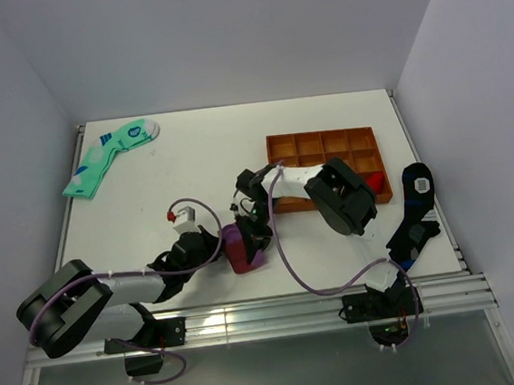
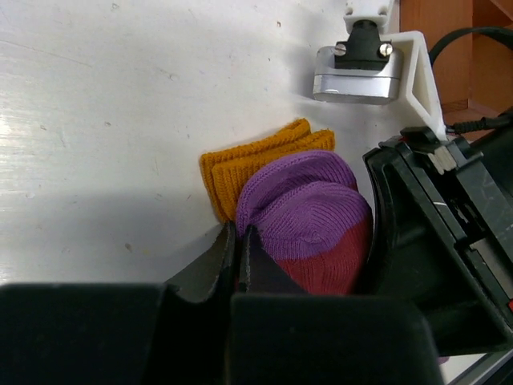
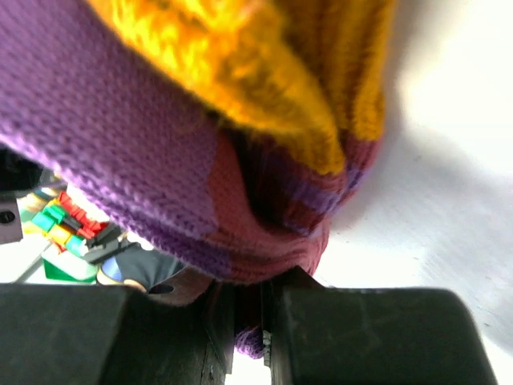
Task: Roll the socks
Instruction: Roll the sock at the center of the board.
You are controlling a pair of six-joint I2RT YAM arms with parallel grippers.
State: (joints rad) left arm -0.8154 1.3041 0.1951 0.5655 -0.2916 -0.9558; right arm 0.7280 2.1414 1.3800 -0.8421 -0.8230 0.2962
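Note:
The socks (image 1: 242, 248) are bunched into a compact bundle near the table's front middle, between my two grippers. In the left wrist view the socks (image 2: 309, 212) show purple toes over maroon, with the orange-mustard cuffs lying flat behind them. My left gripper (image 1: 218, 244) is at the bundle's left side, and its jaws (image 2: 238, 233) are closed with the tips pinching the purple edge. My right gripper (image 1: 253, 229) is at the bundle's far right side. In the right wrist view the right gripper (image 3: 250, 321) is shut on a fold of the socks (image 3: 160, 144), with purple knit showing between the jaws.
An orange compartment tray (image 1: 327, 163) stands behind the right arm, with a red object (image 1: 376, 181) at its right corner. Mint-green socks (image 1: 108, 157) lie at the back left. A black sock with blue patches (image 1: 414, 214) lies at the right edge.

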